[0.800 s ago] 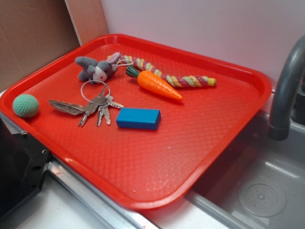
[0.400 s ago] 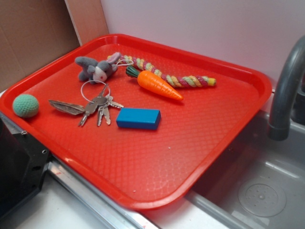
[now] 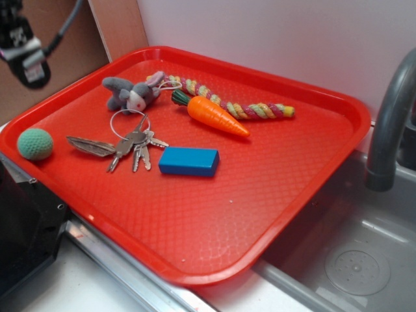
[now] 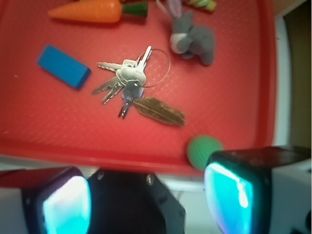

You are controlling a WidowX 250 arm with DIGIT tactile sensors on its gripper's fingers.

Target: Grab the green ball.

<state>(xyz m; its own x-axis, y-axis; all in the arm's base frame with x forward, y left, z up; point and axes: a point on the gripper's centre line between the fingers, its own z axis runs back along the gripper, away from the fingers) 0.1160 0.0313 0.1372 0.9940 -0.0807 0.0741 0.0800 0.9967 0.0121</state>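
The green ball (image 3: 34,143) is sitting on the red tray (image 3: 214,227), tucked into the tray's left corner right against the raised rim, with nothing touching it. In the wrist view the ball (image 4: 204,151) is showing just inside the tray's near rim, partly hidden behind the right finger. Just beside the ball toward the tray's middle, a brown feather charm (image 3: 90,147) is lying flat, joined to a bunch of keys (image 3: 135,147) on a wire ring. Past the keys, a blue block (image 3: 188,161) is resting on its long side near the middle of the tray. Toward the tray's far edge, a small grey plush rabbit (image 3: 131,94) is lying on its side, and next to it an orange toy carrot (image 3: 214,116) is pointing toward the right edge, with a braided rope toy (image 3: 234,104) stretching behind it along the far side. The gripper (image 3: 26,55) is hanging in the air at the upper left, above and beyond the tray's left edge, well apart from the ball and holding nothing. Its two fingers (image 4: 236,192) are standing wide apart in the wrist view, with a broad gap between them. A grey faucet (image 3: 390,123) is rising over the sink (image 3: 351,260) off the tray's right edge.
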